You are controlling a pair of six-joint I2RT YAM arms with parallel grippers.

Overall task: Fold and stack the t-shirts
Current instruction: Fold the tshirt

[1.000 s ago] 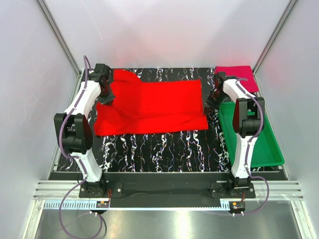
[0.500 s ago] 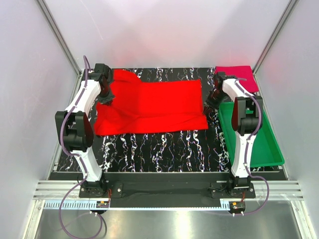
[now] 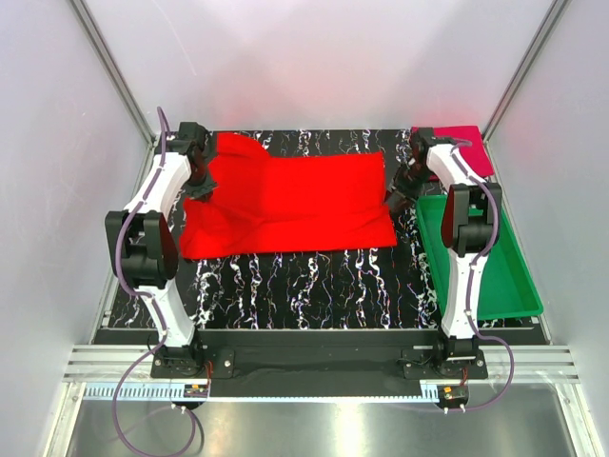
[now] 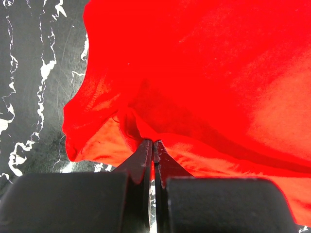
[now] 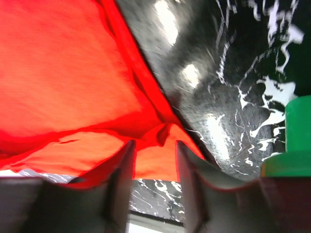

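Note:
A bright red t-shirt (image 3: 295,200) lies spread across the black marbled table, with its left end bunched up. My left gripper (image 3: 202,190) is at that bunched left edge. In the left wrist view it (image 4: 153,141) is shut on a fold of the red t-shirt (image 4: 218,73). My right gripper (image 3: 400,195) is at the shirt's right edge. In the right wrist view it (image 5: 154,144) stands open, and a slack corner of the red cloth (image 5: 63,73) lies between its fingers. The darker crimson t-shirt (image 3: 471,138) lies at the back right corner, partly behind the right arm.
A green plastic tray (image 3: 514,276) sits along the table's right side, just right of my right arm, and its corner shows in the right wrist view (image 5: 296,136). White walls and metal rails close in the table on three sides.
My right gripper has opened and let go of the red shirt's right edge, shifting slightly toward the back. The left gripper still holds its fold.

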